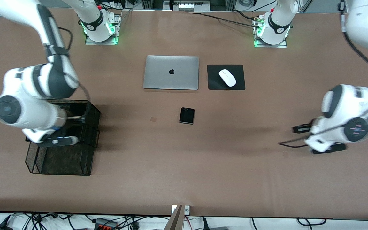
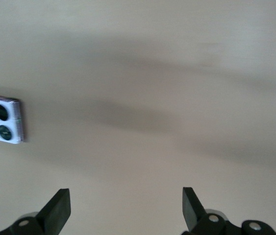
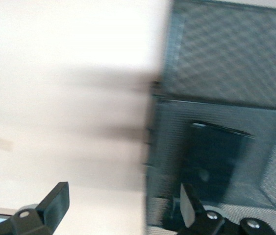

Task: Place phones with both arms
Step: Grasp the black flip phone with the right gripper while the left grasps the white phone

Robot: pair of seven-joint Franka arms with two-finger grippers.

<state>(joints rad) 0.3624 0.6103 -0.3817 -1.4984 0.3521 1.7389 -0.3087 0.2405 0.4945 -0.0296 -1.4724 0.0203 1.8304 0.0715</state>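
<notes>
Two empty, wide-open hands: lilac phone (image 2: pixel 1 119) only in left wrist view, black slab (image 3: pixel 211 156) only in right.

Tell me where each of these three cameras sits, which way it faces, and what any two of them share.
Front view: high across the table, facing both arms' bases; shows the laptop, folded phone, rack.
Left wrist view: on the left arm, looking down past the open left hand at the table and lilac phone.
Right wrist view: on the right arm, over the open right hand, facing a black phone in the rack.
Shared: the rack, front and right wrist.
</notes>
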